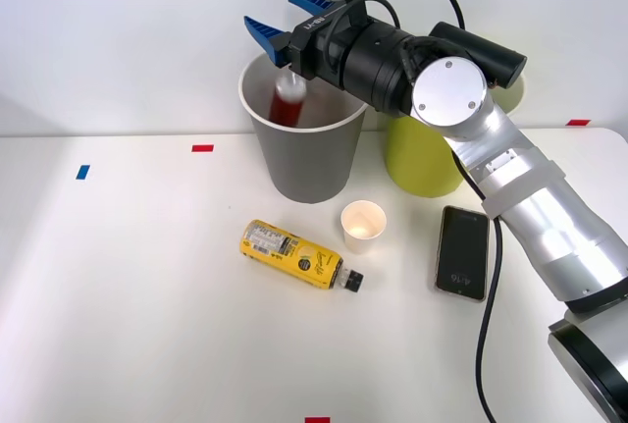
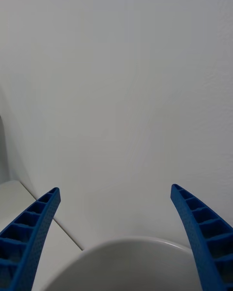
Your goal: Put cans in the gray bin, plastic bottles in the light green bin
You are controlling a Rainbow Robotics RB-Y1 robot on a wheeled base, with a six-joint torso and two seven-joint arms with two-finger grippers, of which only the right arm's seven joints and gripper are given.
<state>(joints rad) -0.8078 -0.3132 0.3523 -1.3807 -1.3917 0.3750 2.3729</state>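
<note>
end effector fingers spread (blue, ribbed) | gray bin rim between them

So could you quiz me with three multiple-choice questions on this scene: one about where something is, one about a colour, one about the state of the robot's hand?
1. Where is the red can?
A. On the table
B. Inside the gray bin
C. In the paper cup

2. What colour is the cap on the yellow bottle?
A. Black
B. White
C. Red

3. How is the right hand?
A. Shut on the can
B. Shut on nothing
C. Open above the gray bin

Answers:
1. B, the can shows within the bin's rim.
2. A, the cap by the cup is black.
3. C, both views show the blue fingers spread apart.
</note>
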